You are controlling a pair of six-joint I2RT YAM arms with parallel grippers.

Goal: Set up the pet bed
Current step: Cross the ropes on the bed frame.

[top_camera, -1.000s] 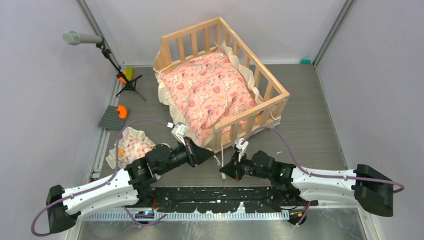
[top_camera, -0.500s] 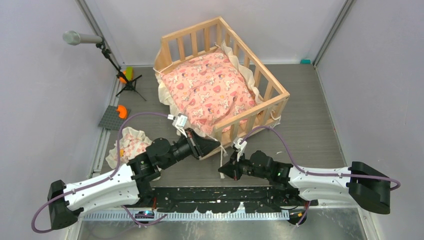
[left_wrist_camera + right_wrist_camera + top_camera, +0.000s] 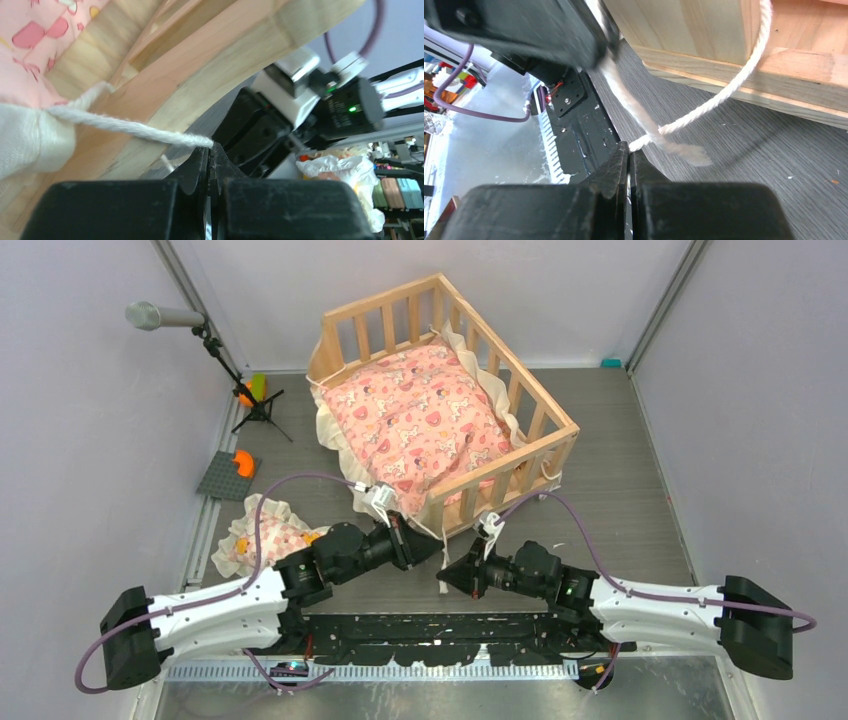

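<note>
The cushion (image 3: 420,420) is laid in the pet bed (image 3: 510,460). Two cord ends (image 3: 125,127) are pinched by the closed left gripper (image 3: 211,150) & right gripper (image 3: 628,150), w/ the bed corner just ahead. Knot & pillow (image 3: 262,535) prob. remain.

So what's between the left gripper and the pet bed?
A white cord, pinched in the left gripper, runs to the cream frill by the pet bed; left wrist view.

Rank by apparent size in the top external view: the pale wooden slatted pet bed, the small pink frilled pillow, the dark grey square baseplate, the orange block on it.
1. pale wooden slatted pet bed
2. small pink frilled pillow
3. dark grey square baseplate
4. orange block
</note>
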